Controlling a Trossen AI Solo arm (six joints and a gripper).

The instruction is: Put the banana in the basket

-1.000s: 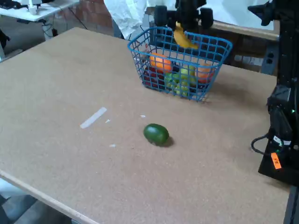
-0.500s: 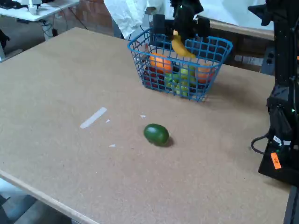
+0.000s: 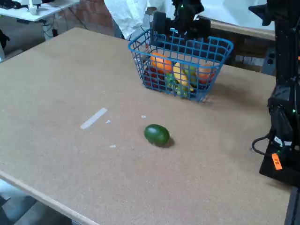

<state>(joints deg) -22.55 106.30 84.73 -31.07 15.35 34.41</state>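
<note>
gripper: black gripper (image 3: 182, 29) hangs over the far rim of the basket, nothing held; jaws look parted but they are dark against a dark background, so cannot tell for sure
banana: yellow banana (image 3: 179, 75) lies inside the basket, tilted, resting on the other fruit, apart from the gripper
basket: blue wire-mesh basket (image 3: 216, 45) sits at the far side of the table, flared sides, upright
basket contents: orange fruit (image 3: 161, 62) at left, another orange one (image 3: 205, 71) at right, green pieces (image 3: 171, 82) low in the middle beside the banana, something red (image 3: 153, 77) low at left
green fruit: round dark-green fruit (image 3: 156, 134) on the table, well apart from the basket, nearer the camera
table: brown board table (image 3: 56, 79), with a pale strip of tape (image 3: 93, 118) left of the green fruit
right edge: black stand (image 3: 283, 112) with cable and an orange tag (image 3: 277, 161)
</note>
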